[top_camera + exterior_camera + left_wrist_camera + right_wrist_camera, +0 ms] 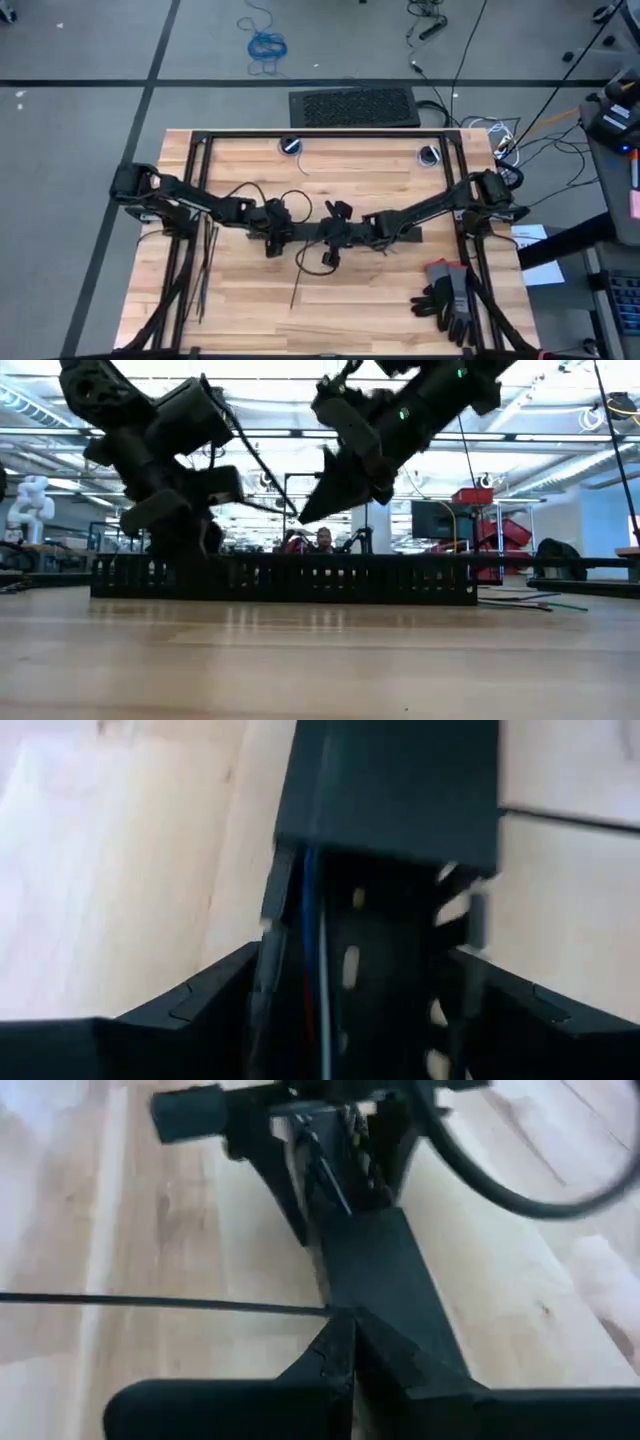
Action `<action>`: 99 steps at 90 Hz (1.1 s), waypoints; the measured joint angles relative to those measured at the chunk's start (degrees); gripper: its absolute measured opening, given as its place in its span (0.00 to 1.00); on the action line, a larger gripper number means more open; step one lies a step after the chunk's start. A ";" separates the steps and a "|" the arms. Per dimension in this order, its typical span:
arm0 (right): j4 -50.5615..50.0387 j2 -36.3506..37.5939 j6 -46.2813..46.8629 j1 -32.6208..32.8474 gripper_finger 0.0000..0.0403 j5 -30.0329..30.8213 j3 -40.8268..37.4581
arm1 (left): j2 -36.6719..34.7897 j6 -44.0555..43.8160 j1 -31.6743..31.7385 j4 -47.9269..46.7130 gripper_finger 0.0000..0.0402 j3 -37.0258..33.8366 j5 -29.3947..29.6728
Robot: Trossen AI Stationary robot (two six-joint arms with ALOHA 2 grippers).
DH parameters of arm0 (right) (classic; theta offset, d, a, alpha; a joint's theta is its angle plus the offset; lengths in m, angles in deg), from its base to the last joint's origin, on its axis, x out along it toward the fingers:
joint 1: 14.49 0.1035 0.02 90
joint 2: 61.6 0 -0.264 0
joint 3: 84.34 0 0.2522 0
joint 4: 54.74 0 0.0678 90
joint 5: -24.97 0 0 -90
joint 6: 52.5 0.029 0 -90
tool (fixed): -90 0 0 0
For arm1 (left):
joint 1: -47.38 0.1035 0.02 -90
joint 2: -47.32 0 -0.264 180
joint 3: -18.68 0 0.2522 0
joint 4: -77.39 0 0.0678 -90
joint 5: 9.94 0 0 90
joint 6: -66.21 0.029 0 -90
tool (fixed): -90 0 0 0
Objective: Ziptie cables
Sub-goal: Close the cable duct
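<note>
A long black slotted bar [400,232] lies across the middle of the table, with thin blue and pale cables [318,950] running along inside it. My left gripper [273,238] is at the bar's left end, shut on it. My right gripper [333,240] is just right of it above the bar, shut on a thin dark ziptie [150,1301]. More zipties [205,265] lie flat near the table's left edge. My left gripper straddles the bar's end [390,790], one finger [210,995] against each long side wall, the fingers lying across the bar. The cables run between the fingers inside the bar. The bar rests on the table. My right gripper pinches the ziptie's end [325,1310] between its fingertips, above the bar [385,1270]. The strip runs out straight and level to one side of the fingers, clear of the wood.
A pair of grey and black gloves [447,298] lies at the near right corner. Black frame rails [320,133] run along the table's far and side edges. Two round holes [291,146] sit near the far edge.
</note>
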 joint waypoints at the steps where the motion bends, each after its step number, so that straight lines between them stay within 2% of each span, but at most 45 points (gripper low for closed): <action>1: 0.45 0.00 -0.06 -0.27 0.00 -0.03 -0.13 | 0.00 -0.17 -0.03 0.00 0.71 -0.05 0.09; 15: 6.15 0.08 -1.53 -3.85 0.00 -0.07 -2.14 | 0.00 -0.64 -0.80 0.16 0.71 -0.31 1.61; 31: 10.04 -0.15 -2.14 -5.12 0.00 -2.95 -2.92 | 0.00 -0.71 -1.56 0.13 0.66 -0.33 3.09; 45: 17.72 -3.14 -2.91 -5.15 0.00 -8.78 -2.85 | 0.04 -0.75 -1.98 0.94 0.64 -0.42 3.59; 59: 18.30 -7.08 -2.26 -5.41 0.00 -8.95 -2.95 | 0.07 -0.75 -2.16 1.02 0.64 -0.44 3.80; 75: 25.28 -10.39 -1.27 -6.84 0.00 -11.77 -2.71 | 0.11 -0.12 -2.21 1.52 0.64 -0.53 5.00; 99: 21.51 -14.92 -1.92 -7.42 0.00 -13.22 4.01 | 0.13 0.70 -2.19 2.10 0.63 -0.57 5.51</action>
